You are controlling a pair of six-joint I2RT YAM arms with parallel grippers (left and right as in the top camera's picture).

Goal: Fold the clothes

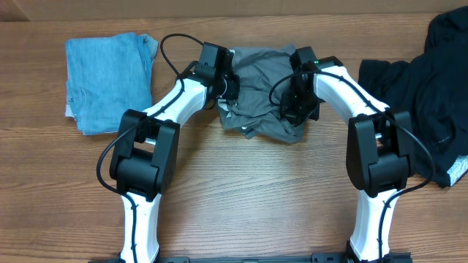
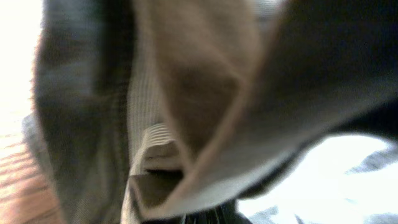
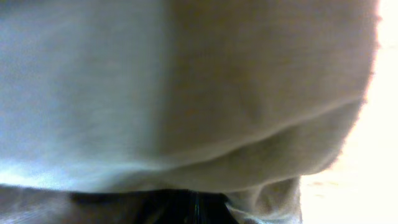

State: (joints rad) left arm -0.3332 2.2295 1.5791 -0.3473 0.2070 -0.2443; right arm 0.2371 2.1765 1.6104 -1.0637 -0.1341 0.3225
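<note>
My left hand (image 1: 228,86) is sitting at the left edge of the grey shorts (image 1: 259,73), low against the cloth, and its jaws are nearly shut, though I cannot tell whether they are still moving, because the fabric is crowding right up to my left wrist camera and hiding all but the tips of the fingers. In that view, folds of the shorts are hanging across almost the whole picture, with a ribbed strip and a stitched edge showing near the middle and a sliver of wood grain showing at the lower left. My right hand (image 1: 296,109) is sitting at the right side of the same shorts with its jaws closed, but the cloth is covering my right wrist camera so fully that I cannot see whether any fabric is caught between the fingers. The shorts are lying crumpled on the table (image 1: 241,190) between my two arms, toward the far side, bunched into an uneven heap with a few corners sticking out at the near edge. A light-blue denim garment (image 1: 106,80) is lying folded on the table just to the left of my left arm. A black garment (image 1: 431,88) is lying in a loose pile at the far right, just beside my right arm.
</note>
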